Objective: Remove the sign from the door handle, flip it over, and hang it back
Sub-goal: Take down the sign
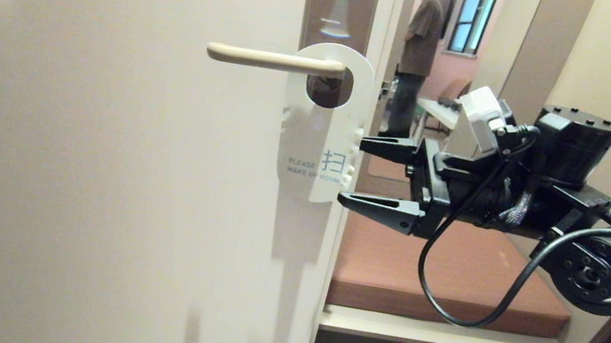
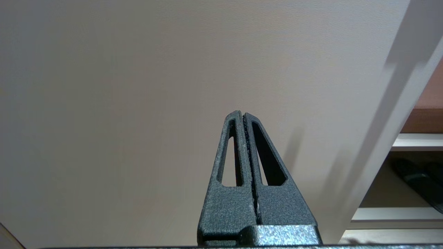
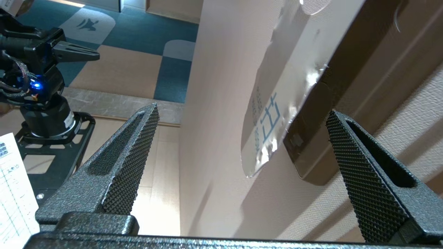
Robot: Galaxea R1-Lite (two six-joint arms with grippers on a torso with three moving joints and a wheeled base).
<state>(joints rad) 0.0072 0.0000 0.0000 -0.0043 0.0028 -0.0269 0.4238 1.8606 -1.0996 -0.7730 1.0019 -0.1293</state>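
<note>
On a cream door [image 1: 81, 157], seen from the head camera, the door handle [image 1: 275, 60] juts out level from a tall brownish-grey backplate [image 1: 341, 2]; the sign [image 1: 322, 130] hangs from the handle by its oval hole, close to the pivot, its white face outward with the words "PLEASE MAKE UP ROOM"; the right end effector [image 1: 368, 171] reaches in from the right, released and spread wide, one finger above the other, their tips just beside the sign's right edge and holding nothing; past the door's edge lie a brown cushioned bench [image 1: 450, 279] and, farther off, a person [image 1: 417, 53] standing in a room.

In the left wrist view, the left end effector [image 2: 242, 116] is clenched with its two fingers pressed together, empty, pointing at the plain door surface; a brown shelf edge [image 2: 425, 121] shows to one side.

In the right wrist view, the right end effector's textured fingers [image 3: 128, 159] stand far apart; the sign [image 3: 277, 103] hangs tilted between and beyond them, blue lettering visible, lying against the dark backplate [image 3: 346, 69]; the left arm [image 3: 38, 76] sits farther back above a blue and tan patterned floor [image 3: 138, 41].
</note>
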